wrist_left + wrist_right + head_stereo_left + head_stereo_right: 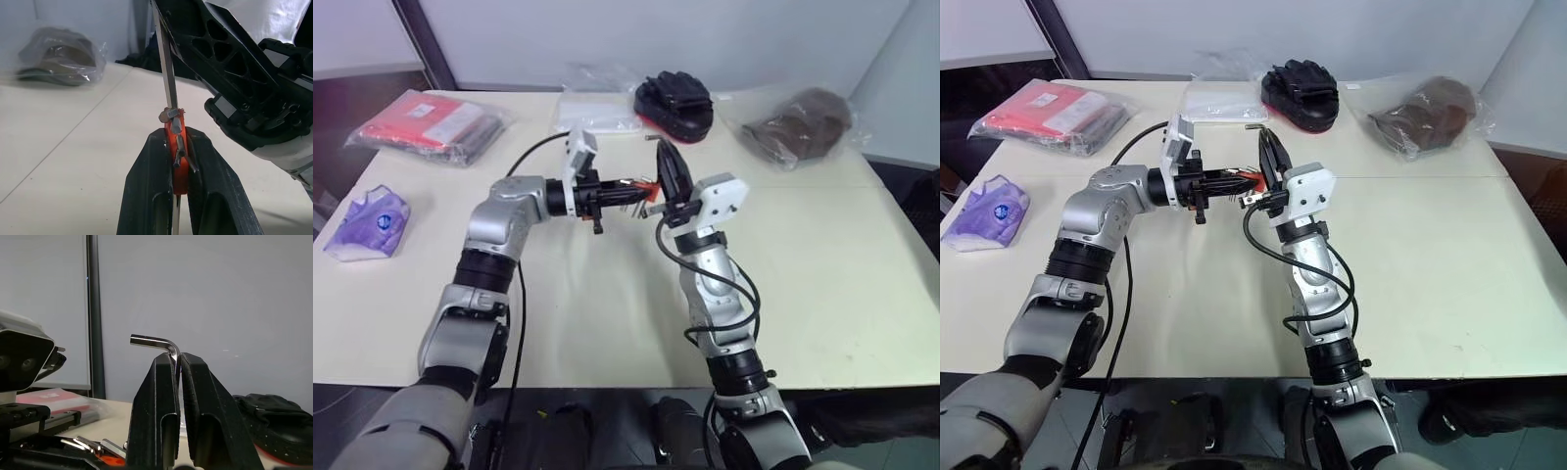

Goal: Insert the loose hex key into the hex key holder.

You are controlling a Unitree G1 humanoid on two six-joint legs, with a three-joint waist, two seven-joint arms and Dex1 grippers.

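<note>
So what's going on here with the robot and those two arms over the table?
The robot is fitting a hex key into its holder, both held above the table. The left gripper is shut on the orange holder, with a few short keys sticking out of it. The right gripper is shut on the loose key, bent end up. The key's long shank reaches down to the top of the holder, but whether it is seated can't be told.

hex key holder [177, 161] left of loose hex key [155, 342], above table [822, 284]
</note>
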